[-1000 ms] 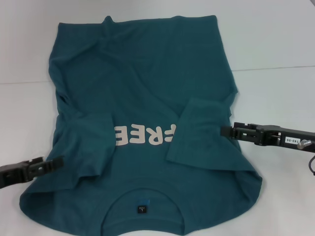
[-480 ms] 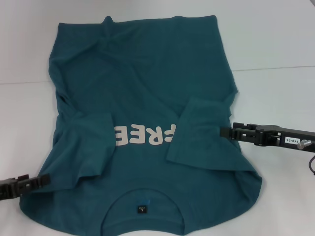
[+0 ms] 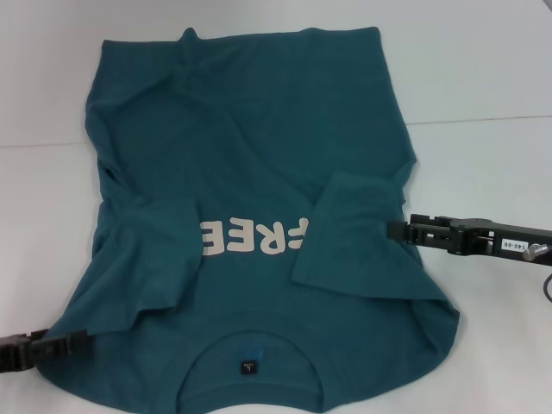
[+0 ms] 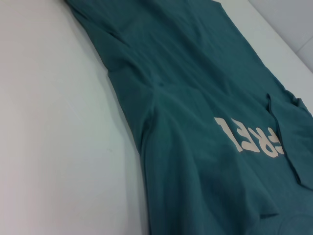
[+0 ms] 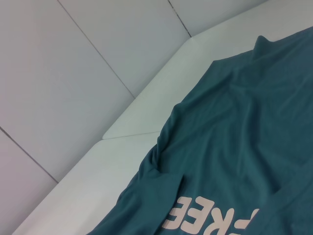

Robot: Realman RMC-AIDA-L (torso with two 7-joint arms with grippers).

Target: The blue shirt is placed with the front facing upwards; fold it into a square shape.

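The blue shirt [image 3: 250, 164] lies flat on the white table, collar nearest me and the hem at the far side. Its cream lettering [image 3: 253, 237] faces up and the small dark neck label [image 3: 247, 366] shows inside the collar. Both short sleeves are folded inward over the chest, one sleeve [image 3: 147, 254] on the left and the other sleeve [image 3: 349, 233] on the right. My left gripper [image 3: 76, 342] sits low at the shirt's near left shoulder edge. My right gripper [image 3: 395, 229] hovers above the outer edge of the right folded sleeve. The wrist views show the shirt [image 4: 205, 98] [image 5: 244, 137], table and wall panels.
The white table [image 3: 483, 78] extends around the shirt, with a seam line [image 3: 492, 119] running across it. Pale wall panels [image 5: 73, 73] stand beyond the table's far edge. Bare table lies left [image 4: 58, 122] and right of the shirt.
My left gripper has drawn back toward me and to the left, from beside the left folded sleeve to the shirt's near shoulder edge. The right gripper and the shirt have stayed still.
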